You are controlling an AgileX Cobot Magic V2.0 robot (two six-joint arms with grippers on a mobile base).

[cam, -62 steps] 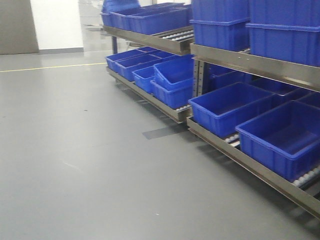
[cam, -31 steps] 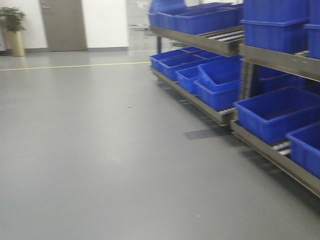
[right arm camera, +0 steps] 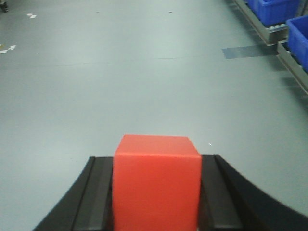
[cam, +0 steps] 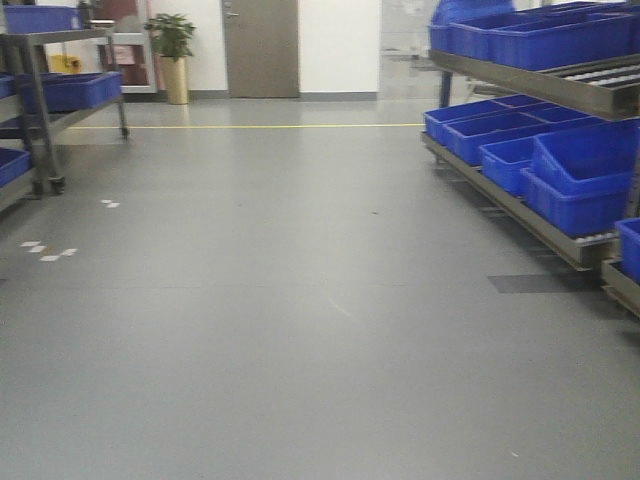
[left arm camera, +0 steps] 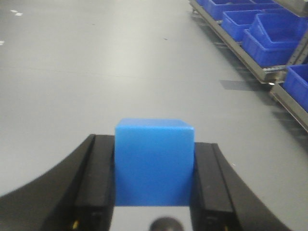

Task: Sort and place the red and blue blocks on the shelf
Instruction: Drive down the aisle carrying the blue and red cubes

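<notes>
The room is a big hall with a smooth grey floor (cam: 300, 330). Closest in, the left gripper (left arm camera: 154, 175) is squeezed tight on the blue block (left arm camera: 154, 159), which sits between its two black fingers (left arm camera: 96, 178). The right gripper (right arm camera: 156, 192) is clamped the same way on the red block (right arm camera: 156, 178). Both blocks are up in the air over bare floor. Neither one is on the shelf (cam: 515, 205) yet.

A second ago the shelf filled the whole right half of the front view, close up. Half a second ago it had slid toward the right side. Now only its end shows at the right edge, with blue bins (cam: 575, 180) on its low and high levels. So the robot's base seems to be turning to the left, away from the shelf.

Farther off, across the floor from the shelf, a second rack (cam: 40, 110) with blue bins has come into view. Past the far end of the shelf there is now a yellow line (cam: 250, 126) on the floor, then a grey door (cam: 260, 48) and a potted plant (cam: 172, 40) by the back wall.

This likely means the robot is carrying the blocks and moving to a new spot. No sorting is done so far. It will have to face a shelf again before it can put either block down.
</notes>
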